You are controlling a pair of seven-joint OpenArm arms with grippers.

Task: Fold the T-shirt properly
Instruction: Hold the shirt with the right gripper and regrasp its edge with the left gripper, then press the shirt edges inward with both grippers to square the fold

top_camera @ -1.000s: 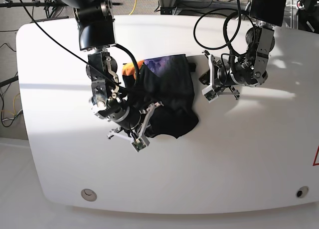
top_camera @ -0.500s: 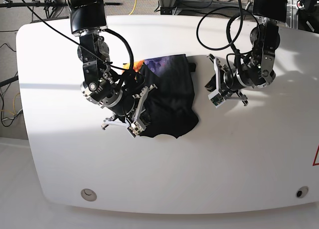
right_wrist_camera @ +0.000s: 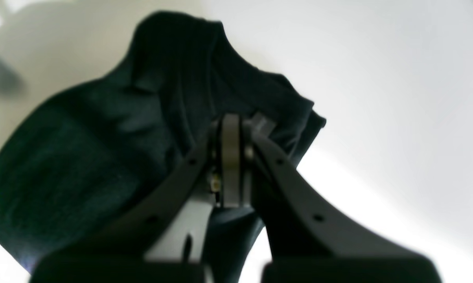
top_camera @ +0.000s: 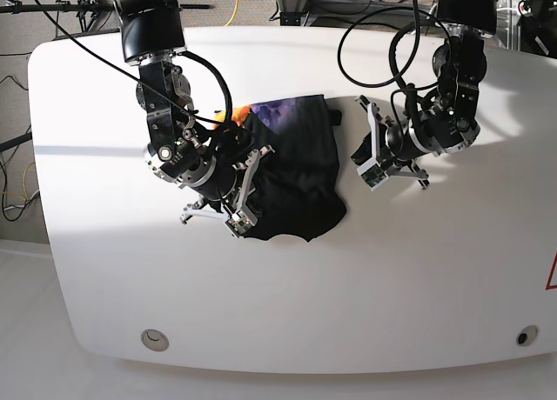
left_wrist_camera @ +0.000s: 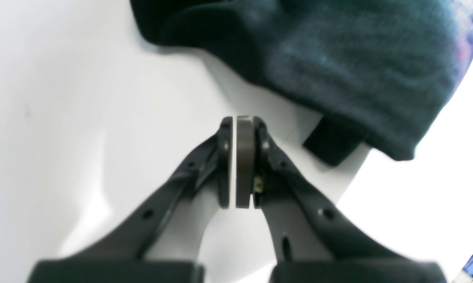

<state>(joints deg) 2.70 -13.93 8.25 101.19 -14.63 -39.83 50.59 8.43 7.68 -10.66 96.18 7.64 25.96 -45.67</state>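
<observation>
- On the left of the base view we see the right gripper (top_camera: 248, 191) over the T-shirt's left edge, jaws pressed together with nothing between them.
- The T-shirt (top_camera: 296, 170) lies bunched mid-table (top_camera: 392, 278), black, its orange and purple print showing at the far edge.
- To its right, the left gripper (top_camera: 370, 152) is closed and empty, just beside the cloth.

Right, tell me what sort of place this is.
Most likely a robotics lab or test bench. Two robot arms work over a bare white table with a black T-shirt on it, and loose cables and equipment frames crowd the floor behind.
</observation>
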